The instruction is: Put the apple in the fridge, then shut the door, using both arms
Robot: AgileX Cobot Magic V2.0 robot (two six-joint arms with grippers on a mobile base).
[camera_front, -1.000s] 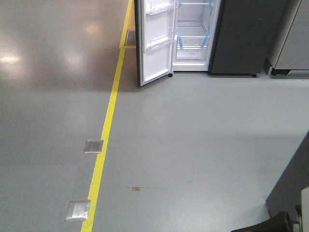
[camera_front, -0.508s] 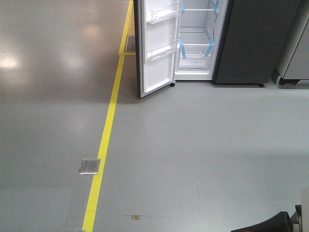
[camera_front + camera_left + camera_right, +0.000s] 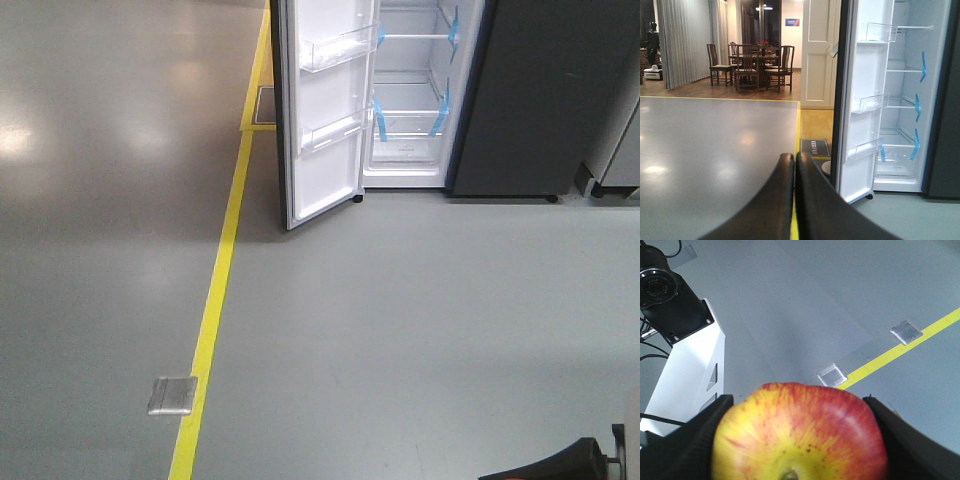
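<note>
The fridge (image 3: 530,100) stands at the top of the front view, dark grey, its white interior and blue-taped shelves (image 3: 410,110) showing. Its door (image 3: 325,120) hangs open to the left, white inside with clear bins. The left wrist view shows the same fridge (image 3: 905,100) and door (image 3: 862,100) ahead on the right. My left gripper (image 3: 794,162) is shut and empty, pointing roughly level, past the left of the door. My right gripper (image 3: 797,440) is shut on the red-and-yellow apple (image 3: 800,435), one finger on each side. A black arm part (image 3: 555,465) shows at the bottom right.
A yellow floor line (image 3: 215,300) runs left of the door, with a metal floor plate (image 3: 172,395) beside it. A grey unit (image 3: 615,130) stands right of the fridge. A dining table and chairs (image 3: 752,62) stand far behind. The robot's white column and camera (image 3: 675,305) show in the right wrist view.
The front view has moved toward the fridge: the fridge and door look larger and lower in the frame, and the floor plates have slid down. Both grippers hold as before.
</note>
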